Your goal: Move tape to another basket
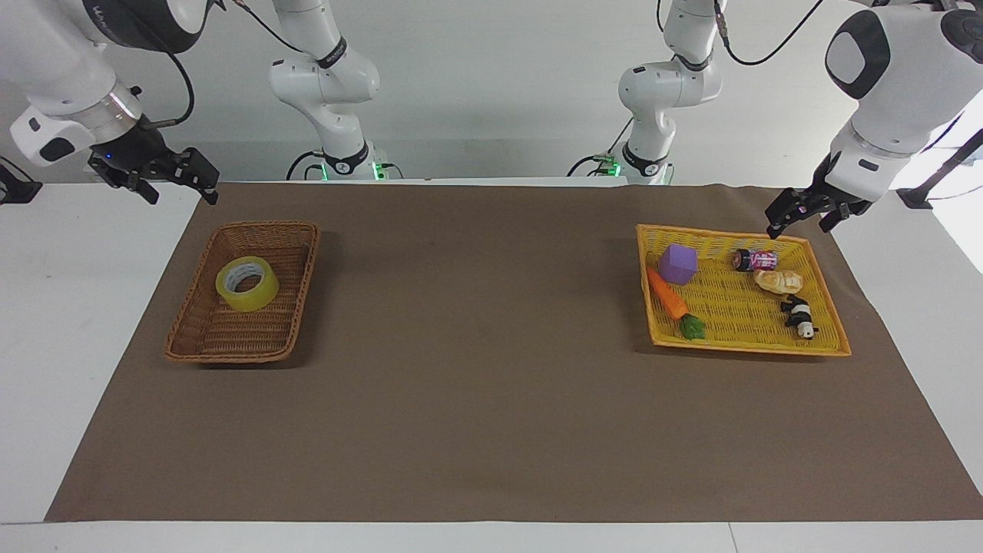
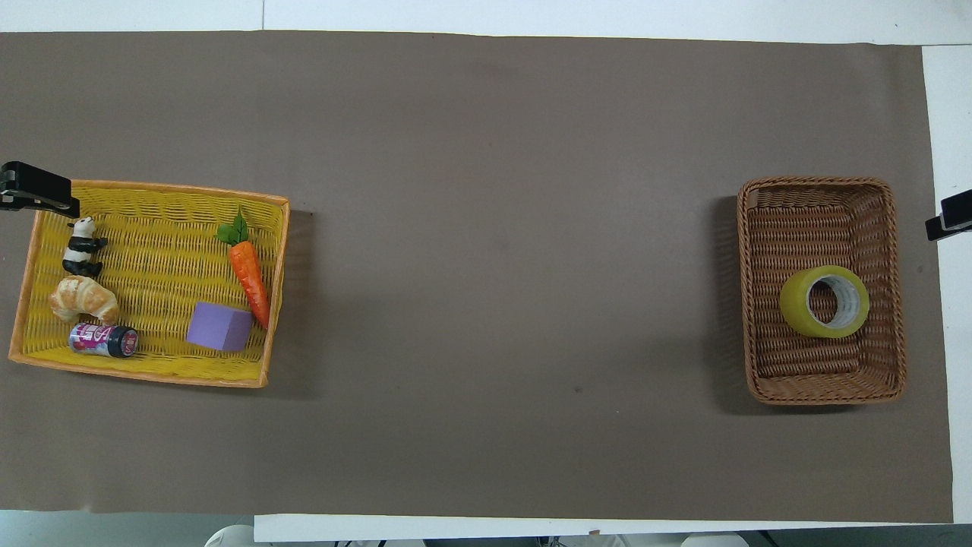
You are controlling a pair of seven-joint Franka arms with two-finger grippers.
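Note:
The tape point(image 1: 247, 283), a yellow roll with a pale core, lies in the brown wicker basket point(image 1: 230, 338) at the right arm's end of the table. It also shows in the overhead view point(image 2: 825, 301), in the basket point(image 2: 805, 220). My right gripper point(image 1: 184, 197) is open and empty, up in the air over the mat's edge beside the basket, apart from it; only its tip point(image 2: 949, 222) shows from overhead. My left gripper point(image 1: 797, 229) is open and empty, and waits over the edge of the yellow tray point(image 1: 749, 347).
The flat yellow tray point(image 2: 152, 228) at the left arm's end holds a purple cube point(image 1: 678, 263), a carrot point(image 1: 666, 295), a small can point(image 1: 756, 259), a croissant point(image 1: 779, 281) and a panda figure point(image 1: 800, 316). A brown mat point(image 1: 476, 369) covers the table.

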